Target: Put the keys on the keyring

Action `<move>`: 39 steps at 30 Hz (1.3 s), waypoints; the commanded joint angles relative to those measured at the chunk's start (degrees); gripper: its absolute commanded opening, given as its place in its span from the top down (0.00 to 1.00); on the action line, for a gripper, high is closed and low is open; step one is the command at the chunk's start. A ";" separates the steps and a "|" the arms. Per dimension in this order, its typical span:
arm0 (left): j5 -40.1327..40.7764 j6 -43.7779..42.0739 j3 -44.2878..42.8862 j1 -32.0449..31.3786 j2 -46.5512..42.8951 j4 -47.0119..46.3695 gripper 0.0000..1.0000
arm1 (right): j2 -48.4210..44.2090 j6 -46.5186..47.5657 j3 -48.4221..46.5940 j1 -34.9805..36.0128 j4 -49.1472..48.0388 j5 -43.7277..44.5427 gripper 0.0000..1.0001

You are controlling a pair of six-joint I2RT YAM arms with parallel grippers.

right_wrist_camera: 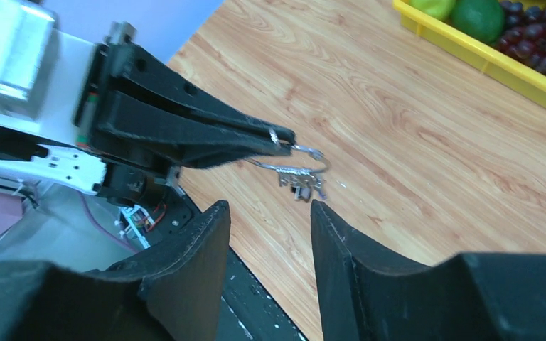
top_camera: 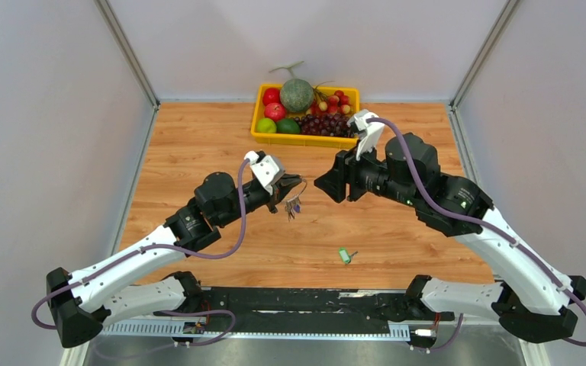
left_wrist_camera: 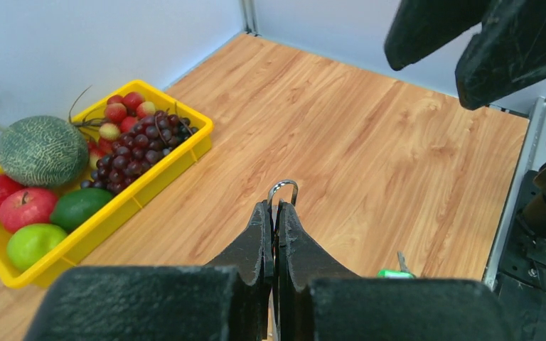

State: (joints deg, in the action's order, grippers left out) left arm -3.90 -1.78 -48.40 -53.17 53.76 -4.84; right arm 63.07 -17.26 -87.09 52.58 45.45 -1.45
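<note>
- Keyring (right_wrist_camera: 306, 150): a thin silvery wire loop, pinched at its edge between the tips of the left tool (right_wrist_camera: 284, 136) and held in the air above the table (top_camera: 198, 152).
- Left tool: matte black, wedge-shaped fingers clenched tight on the ring.
- Keys (right_wrist_camera: 300, 183): a small bunch of flat silvery metal pieces dangling from the ring, too small to tell apart.
- Green-headed key (top_camera: 344, 255): bright green plastic head and short metal blade, lying loose on the table near the arm bases.
- Right tool (right_wrist_camera: 269, 206): the same black tapered fingers, parted and gripping nothing, just beside the hanging keys.
- Table: pale wood-grain planks.
- Yellow plastic tray (top_camera: 305, 140) at the far edge: netted green melon (top_camera: 297, 94), dark grapes (top_camera: 326, 123), glossy red and green fruit.
</note>
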 commanded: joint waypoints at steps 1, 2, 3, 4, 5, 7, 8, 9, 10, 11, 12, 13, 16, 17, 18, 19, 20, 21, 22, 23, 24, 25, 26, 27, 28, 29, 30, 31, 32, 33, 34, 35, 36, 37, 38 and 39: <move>2.66 1.14 -2.06 0.02 -1.42 -0.95 1.00 | -2.27 -2.69 4.79 -0.98 0.91 5.21 0.51; 2.93 1.34 -2.05 0.05 -1.52 -0.82 1.00 | -2.66 -3.29 6.19 -1.12 1.28 5.94 0.50; 3.39 1.43 -2.07 0.01 -1.58 -0.68 1.00 | -2.95 -3.96 7.60 -1.32 1.80 6.94 0.50; 3.56 1.43 -2.18 0.00 -1.69 -0.56 1.00 | -3.36 -4.83 9.25 -1.57 2.17 7.74 0.49; 3.68 1.43 -2.25 0.02 -1.76 -0.42 1.00 | -3.74 -6.08 10.81 -1.90 2.45 8.40 0.49; 5.70 2.97 -2.48 0.00 -1.81 0.03 1.00 | -4.65 -8.15 14.37 -2.79 2.91 9.43 0.48; 6.16 3.25 -2.73 0.02 -1.85 0.52 1.00 | -5.11 -9.25 16.17 -2.98 3.09 10.06 0.48; 6.97 3.73 -2.83 0.00 -2.00 0.75 1.00 | -5.38 -10.37 18.85 -3.13 3.36 10.86 0.48; 7.37 3.99 -2.92 0.04 -2.13 1.14 1.00 | -5.66 -11.49 21.10 -3.24 3.61 11.55 0.47; 8.09 4.42 -2.88 0.02 -2.44 1.32 1.00 | -5.73 -12.62 23.32 -3.21 3.73 11.86 0.47; 8.66 4.59 -2.74 0.00 -2.61 1.52 1.00 | -5.64 -13.93 25.82 -3.24 3.62 11.89 0.47; 9.01 5.01 -2.66 0.04 -2.94 1.60 1.00 | -5.32 -15.16 28.23 -3.24 3.38 11.87 0.46; 10.15 5.65 -2.12 0.00 -3.39 1.77 1.00 | -3.70 -18.39 33.25 -3.18 2.86 12.57 0.47; 10.32 6.05 -2.08 0.00 -3.48 1.81 1.00 | -3.40 -19.50 34.51 -3.26 2.68 13.06 0.47; 10.49 6.20 -2.01 0.06 -3.57 1.95 1.00 | -3.19 -20.39 35.45 -3.20 2.40 13.57 0.47; 10.67 6.60 -1.94 0.07 -3.75 2.03 1.00 | -3.06 -21.11 36.28 -3.18 2.22 14.04 0.47; 10.87 6.85 -1.82 0.06 -3.84 2.16 1.00 | -3.09 -21.91 37.02 -3.20 2.15 14.44 0.46; 10.90 6.95 -1.72 0.07 -4.08 2.23 1.00 | -3.22 -22.66 37.60 -3.20 2.10 14.52 0.46; 11.10 7.25 -1.52 0.08 -4.22 2.34 1.00 | -3.41 -23.33 38.28 -3.25 2.14 14.36 0.47; 11.24 7.37 -1.39 0.08 -4.50 2.36 1.00 | -3.64 -23.87 39.03 -3.23 2.18 14.05 0.47; 11.34 7.64 -1.14 0.08 -4.65 2.42 1.00 | -3.76 -24.28 39.74 -3.27 2.16 13.64 0.47; 11.40 7.79 -1.02 0.08 -4.83 2.44 1.00 | -3.83 -25.01 40.71 -3.19 2.16 12.97 0.47; 11.51 8.12 -0.78 0.02 -4.90 2.35 1.00 | -3.98 -25.66 41.69 -3.19 2.13 12.02 0.47; 11.53 8.29 -0.67 0.05 -5.03 2.28 1.00 | -3.96 -26.42 42.68 -3.23 2.09 10.96 0.47; 11.61 8.57 -0.41 0.07 -5.05 2.20 1.00 | -3.88 -27.22 43.70 -3.23 1.97 9.99 0.48; 11.62 8.69 -0.12 0.08 -5.13 2.07 1.00 | -3.77 -27.85 44.62 -3.23 1.74 8.77 0.48; 11.70 8.89 0.01 0.08 -5.23 1.82 1.00 | -3.62 -28.47 45.59 -3.22 1.40 7.72 0.49; 11.84 8.94 0.18 0.04 -5.15 1.75 1.00 | -3.63 -29.21 46.49 -3.22 1.02 6.71 0.50; 12.08 9.09 0.21 0.05 -5.17 1.63 1.00 | -3.77 -29.76 47.31 -3.20 0.47 5.68 0.51; 12.12 9.13 0.19 0.07 -5.16 1.67 1.00 | -4.08 -30.48 48.28 -3.14 -0.07 4.89 0.52; 12.26 9.22 0.17 0.03 -5.18 1.63 1.00 | -4.35 -31.18 48.93 -3.14 -0.53 4.21 0.52; 12.34 9.24 0.11 0.05 -5.21 1.66 1.00 | -4.79 -31.98 49.55 -3.13 -0.81 3.91 0.54; 12.30 9.25 0.09 0.02 -5.28 1.71 1.00 | -5.09 -32.52 50.23 -3.15 -1.16 3.57 0.55; 12.27 9.25 0.07 0.00 -5.39 1.71 1.00 | -5.49 -33.09 50.74 -3.18 -1.44 3.34 0.55; 12.26 9.25 0.11 0.04 -5.48 1.74 1.00 | -5.56 -33.47 51.26 -3.14 -1.73 2.98 0.56; 12.21 9.25 0.14 0.01 -5.53 1.89 1.00 | -5.54 -33.77 51.76 -3.10 -1.98 2.56 0.56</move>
State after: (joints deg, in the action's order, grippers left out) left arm 7.92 6.39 -48.36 -53.17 49.58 -1.02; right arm 59.27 -46.89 -36.67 49.41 47.11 4.03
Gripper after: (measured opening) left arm 0.029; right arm 0.449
